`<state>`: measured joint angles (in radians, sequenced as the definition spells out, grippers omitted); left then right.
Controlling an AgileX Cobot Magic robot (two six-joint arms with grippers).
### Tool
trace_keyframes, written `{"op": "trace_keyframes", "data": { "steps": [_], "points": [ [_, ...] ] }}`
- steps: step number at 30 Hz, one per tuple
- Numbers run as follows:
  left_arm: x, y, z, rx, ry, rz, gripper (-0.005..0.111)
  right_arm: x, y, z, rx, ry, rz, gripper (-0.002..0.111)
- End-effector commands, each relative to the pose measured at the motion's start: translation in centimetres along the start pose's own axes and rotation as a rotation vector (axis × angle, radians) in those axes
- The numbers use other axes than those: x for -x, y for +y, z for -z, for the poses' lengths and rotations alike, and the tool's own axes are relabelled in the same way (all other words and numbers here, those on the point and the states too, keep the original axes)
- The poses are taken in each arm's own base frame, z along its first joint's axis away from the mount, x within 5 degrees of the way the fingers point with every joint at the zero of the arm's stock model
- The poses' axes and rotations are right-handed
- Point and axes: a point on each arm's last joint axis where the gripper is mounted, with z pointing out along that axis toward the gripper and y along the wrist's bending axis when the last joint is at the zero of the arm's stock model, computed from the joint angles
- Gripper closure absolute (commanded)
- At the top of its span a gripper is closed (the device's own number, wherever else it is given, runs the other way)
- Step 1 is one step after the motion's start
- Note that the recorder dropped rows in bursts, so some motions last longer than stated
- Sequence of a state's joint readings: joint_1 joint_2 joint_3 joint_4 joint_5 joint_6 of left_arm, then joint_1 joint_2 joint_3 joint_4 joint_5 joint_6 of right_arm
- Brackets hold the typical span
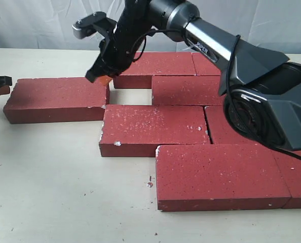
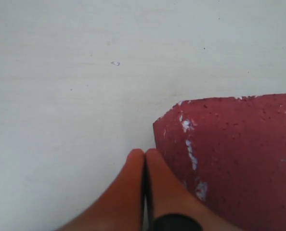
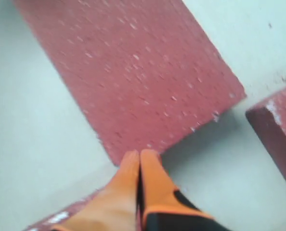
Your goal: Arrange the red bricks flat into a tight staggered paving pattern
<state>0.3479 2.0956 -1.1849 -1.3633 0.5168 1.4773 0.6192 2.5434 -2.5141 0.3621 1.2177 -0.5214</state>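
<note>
R arm (image 1: 262, 66) blk, silver tube (image 1: 211, 43), blk cable (image 1: 233, 48); R hand (image 3: 139, 161), L hand (image 2: 144, 159): orange fingers (image 3: 126, 185).

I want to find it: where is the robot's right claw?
In the outside view, the right claw is left of the middle, closed, at the far right corner of the lone left brick, beside the left end of the back brick.

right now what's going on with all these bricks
A two-armed robot is paving with red bricks laid flat on a pale table. Most sit packed in staggered rows. One loose brick lies out to the left, with a bare gap between it and its row. The right gripper, shut, is up above that brick's inner end, and the left gripper, also shut, is by its outer end. Neither holds anything.
</note>
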Motion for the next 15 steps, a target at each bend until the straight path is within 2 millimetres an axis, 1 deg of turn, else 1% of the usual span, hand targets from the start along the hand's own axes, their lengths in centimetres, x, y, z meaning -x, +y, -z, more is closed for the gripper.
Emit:
{"op": "trace_keyframes", "data": {
  "steps": [1,2,6,8,11,15],
  "points": [
    [0.3,0.0,0.2,-0.001,-0.014,0.015,0.107,1.2,3.2,-0.7,0.09,-0.032,0.112,0.109],
    [0.3,0.0,0.2,-0.001,-0.014,0.015,0.107,1.1,3.8,-1.6,0.091,-0.011,0.129,0.109],
    [0.3,0.0,0.2,-0.002,-0.014,0.013,0.107,0.7,5.6,-4.1,0.057,0.068,0.209,0.109],
    [0.3,0.0,0.2,-0.002,-0.014,0.013,0.107,0.4,6.1,-4.9,0.021,0.112,0.249,0.109],
    [0.3,0.0,0.2,-0.002,-0.014,0.013,0.107,0.0,6.3,-5.6,-0.046,0.172,0.282,0.109],
    [0.3,0.0,0.2,-0.002,-0.014,0.013,0.107,-0.8,6.4,-6.5,-0.039,0.212,0.261,0.109]
  ]
}}
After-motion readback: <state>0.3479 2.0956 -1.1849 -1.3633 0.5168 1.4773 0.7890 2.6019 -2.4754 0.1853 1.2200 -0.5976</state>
